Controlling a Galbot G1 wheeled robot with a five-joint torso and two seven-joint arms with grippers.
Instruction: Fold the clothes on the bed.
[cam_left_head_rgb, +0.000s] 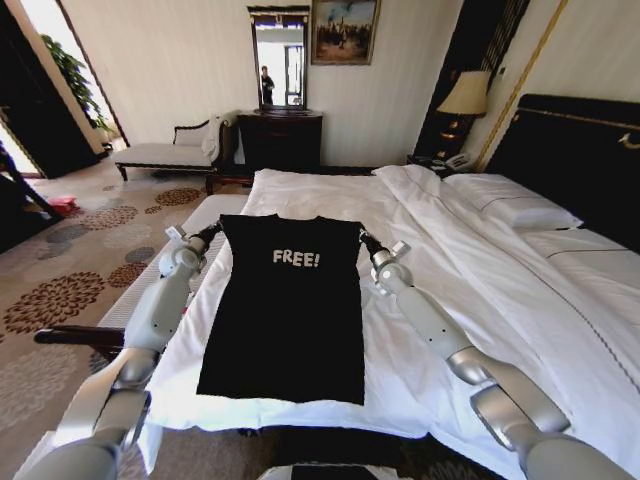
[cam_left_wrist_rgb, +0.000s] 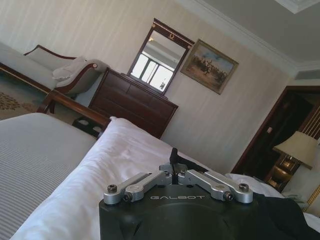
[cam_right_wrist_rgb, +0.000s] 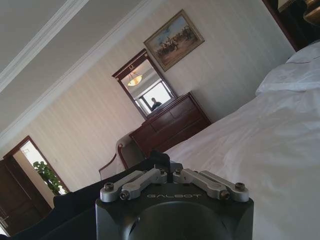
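Between closed fingers of left gripper (cam_left_head_rgb: 214, 233) and right gripper (cam_left_head_rgb: 366, 240): black "FREE!" T-shirt (cam_left_head_rgb: 287, 310), each pinching a shoulder corner, spread flat over white duvet (cam_left_head_rgb: 470, 270).

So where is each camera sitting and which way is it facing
Head view: on the head, looking down at the black T-shirt on the bed; both arms show.
Left wrist view: behind the left tool, facing the dresser.
Right wrist view: behind the right tool, facing the same dresser.
Shared: dresser, mirror.
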